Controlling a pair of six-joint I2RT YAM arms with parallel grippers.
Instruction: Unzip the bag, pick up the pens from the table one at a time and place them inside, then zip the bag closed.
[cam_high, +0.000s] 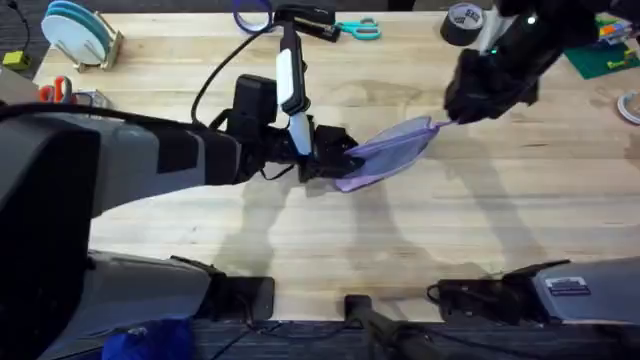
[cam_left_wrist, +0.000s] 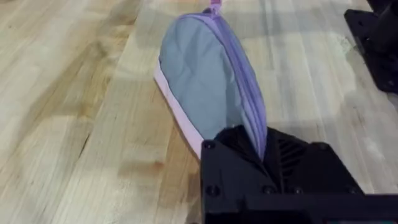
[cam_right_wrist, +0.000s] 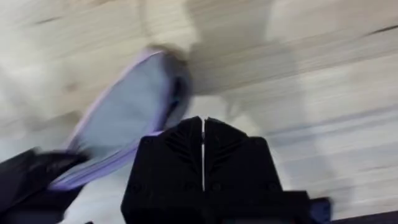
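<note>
Mid-table, both tools (left (cam_high: 335, 160), right (cam_high: 450, 118)) pinch the bag's (cam_high: 385, 152) opposite ends, bare wood around.

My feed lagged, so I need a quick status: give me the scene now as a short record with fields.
bag: soft lavender fabric pencil pouch, stretched between both grippers, zipper side up
left gripper: shut on the pouch's near end
right gripper: shut at the pouch's far end, at the zipper end
table: light wooden plank worktop
other items: teal-handled scissors at the far edge

Soft matt cloth bag (cam_left_wrist: 208, 81), smooth grained wooden table (cam_high: 420, 230), matt black plastic claws
</note>
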